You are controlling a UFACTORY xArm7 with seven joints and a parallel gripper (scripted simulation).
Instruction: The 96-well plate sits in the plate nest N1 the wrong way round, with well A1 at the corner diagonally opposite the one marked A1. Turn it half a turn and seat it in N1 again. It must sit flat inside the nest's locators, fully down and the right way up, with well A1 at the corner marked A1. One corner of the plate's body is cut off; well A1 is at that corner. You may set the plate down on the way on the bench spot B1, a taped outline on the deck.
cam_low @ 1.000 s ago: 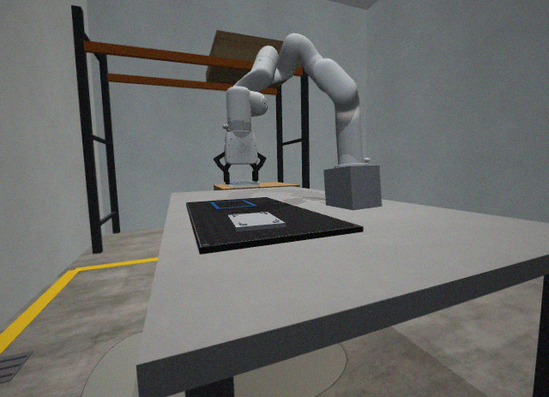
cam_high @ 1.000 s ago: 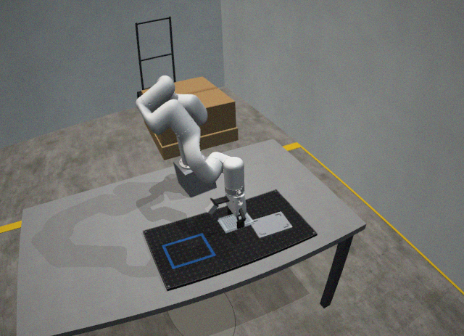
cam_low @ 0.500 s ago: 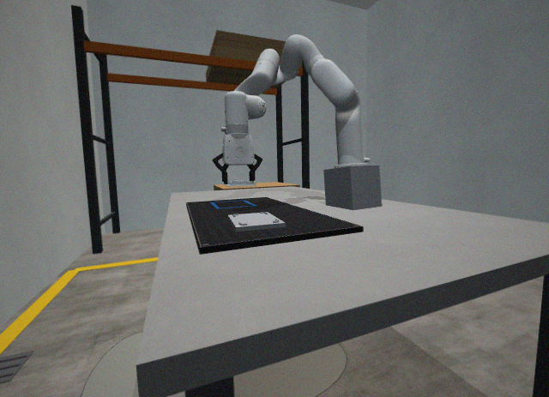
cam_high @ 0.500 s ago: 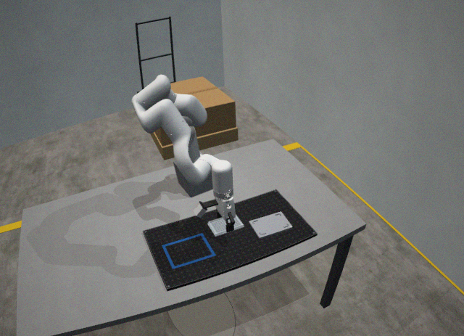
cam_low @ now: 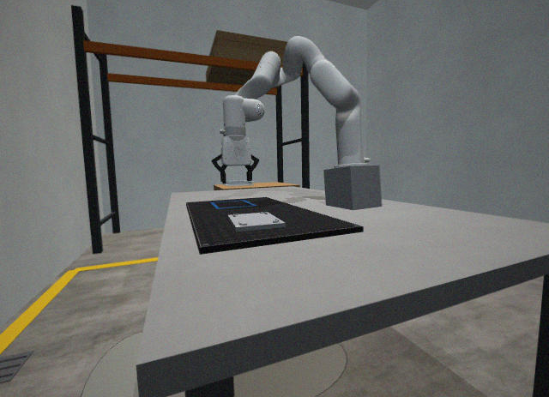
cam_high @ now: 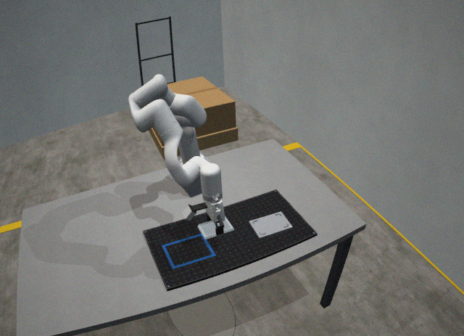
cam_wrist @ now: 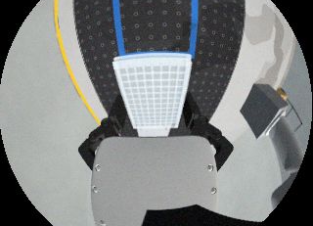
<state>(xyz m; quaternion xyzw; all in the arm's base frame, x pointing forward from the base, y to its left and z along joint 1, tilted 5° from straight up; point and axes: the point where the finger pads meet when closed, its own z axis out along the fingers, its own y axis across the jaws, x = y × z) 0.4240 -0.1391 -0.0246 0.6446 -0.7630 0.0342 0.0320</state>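
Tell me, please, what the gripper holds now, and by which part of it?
The gripper holds the 96-well plate, clamped across its two opposite side walls near the middle, lifted above the black deck.
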